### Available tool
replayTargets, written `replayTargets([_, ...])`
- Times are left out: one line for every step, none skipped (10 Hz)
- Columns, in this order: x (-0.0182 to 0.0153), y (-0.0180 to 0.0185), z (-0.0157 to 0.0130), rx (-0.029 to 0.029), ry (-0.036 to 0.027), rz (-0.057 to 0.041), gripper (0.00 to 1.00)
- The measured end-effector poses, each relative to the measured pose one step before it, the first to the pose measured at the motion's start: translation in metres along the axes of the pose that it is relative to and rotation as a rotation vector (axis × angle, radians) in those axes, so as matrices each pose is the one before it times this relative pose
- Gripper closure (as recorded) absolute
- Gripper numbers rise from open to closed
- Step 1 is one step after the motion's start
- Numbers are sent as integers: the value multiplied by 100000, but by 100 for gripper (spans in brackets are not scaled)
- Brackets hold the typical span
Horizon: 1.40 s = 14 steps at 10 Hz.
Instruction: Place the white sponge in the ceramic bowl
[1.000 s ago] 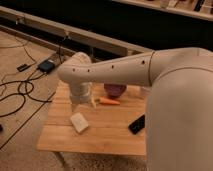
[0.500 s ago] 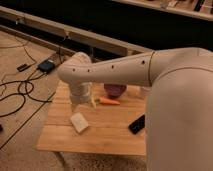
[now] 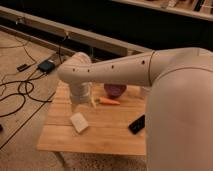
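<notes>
Maroon bowl (image 3: 115, 90); white sponge (image 3: 79, 122) near whitish end effector (image 3: 79, 104).

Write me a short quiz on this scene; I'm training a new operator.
1. True or false: the sponge lies in the bowl.
2. What lies just in front of the bowl? A) carrot B) spoon C) bottle
3. Fill in: the gripper, hanging over the table below the arm's bend, is nearer to the ___ than to the bowl.

Key: 1 false, it lies on the table, apart from the bowl; 2 A; 3 sponge.
</notes>
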Motion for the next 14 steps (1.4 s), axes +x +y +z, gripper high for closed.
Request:
replayTargets([19, -12, 11, 134, 39, -84, 35])
replayTargets([29, -29, 19, 182, 90, -124, 35])
replayTargets([18, -324, 251, 1164, 482, -1895, 35])
replayTargets([-153, -388, 422, 1356, 108, -2955, 35])
replayTargets([-266, -392, 584, 1341, -2, -3136, 35])
replayTargets([-749, -401, 1219, 2752, -560, -6611, 35])
replayTargets([-509, -24, 671, 1567, -502, -3516, 35])
replayTargets([-906, 273, 921, 1775, -1287, -4982, 35])
replayTargets([-703, 513, 634, 664, -1150, -3567, 35])
replayTargets([-785, 954, 783, -160, -1262, -4233, 35])
replayTargets([-688, 871, 841, -887, -1110, -3299, 35])
replayTargets([-385, 611, 568, -958, -650, -1959, 35])
replayTargets([-583, 1116, 1004, -2610, -1192, -3047, 35])
replayTargets([-230, 467, 568, -1242, -475, -1614, 35])
